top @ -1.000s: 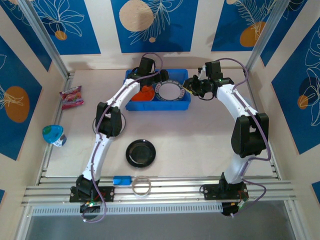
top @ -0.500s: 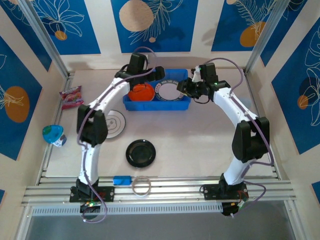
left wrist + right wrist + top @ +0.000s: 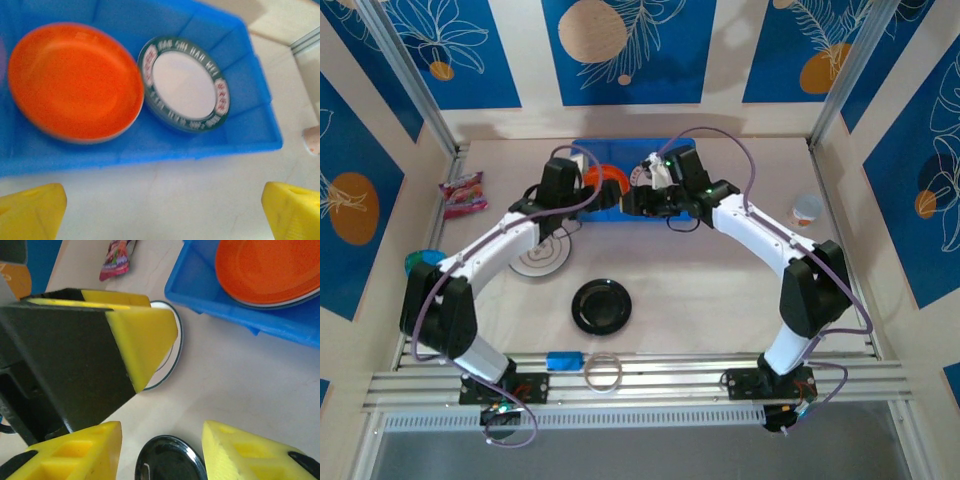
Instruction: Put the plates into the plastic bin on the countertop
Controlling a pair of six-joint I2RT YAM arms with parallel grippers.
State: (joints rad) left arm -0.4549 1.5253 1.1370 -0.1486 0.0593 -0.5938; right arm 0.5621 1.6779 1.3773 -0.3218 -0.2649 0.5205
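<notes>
While two plates are left lying loose on the countertop [image 3: 720, 290], the task is judged to be only partly done. Closest to the near edge, a black plate [image 3: 601, 306] is seen flat on the surface, a little left of the middle and untouched by either arm. Slightly farther back and toward the left edge, a white plate [image 3: 542, 262] with a thin dark rim line is found, partly covered by the left arm in the overhead view. Both are judged to be waiting for transfer. Beyond them, the right gripper [image 3: 161, 440] is held above the countertop with its jaws apart and nothing between them; the black plate is seen below it in its wrist view. The left gripper [image 3: 162, 210] is held just in front of the plastic bin [image 3: 250, 125] with its jaws spread wide and empty. The bin itself is set at the middle of the far edge, and two plates are seen inside it: an orange plate [image 3: 75, 80] in its left half and a green-rimmed plate [image 3: 183, 84] with a white centre in its right half, leaning against each other. Whether more plates are stacked beneath the orange one cannot be told for certain.
</notes>
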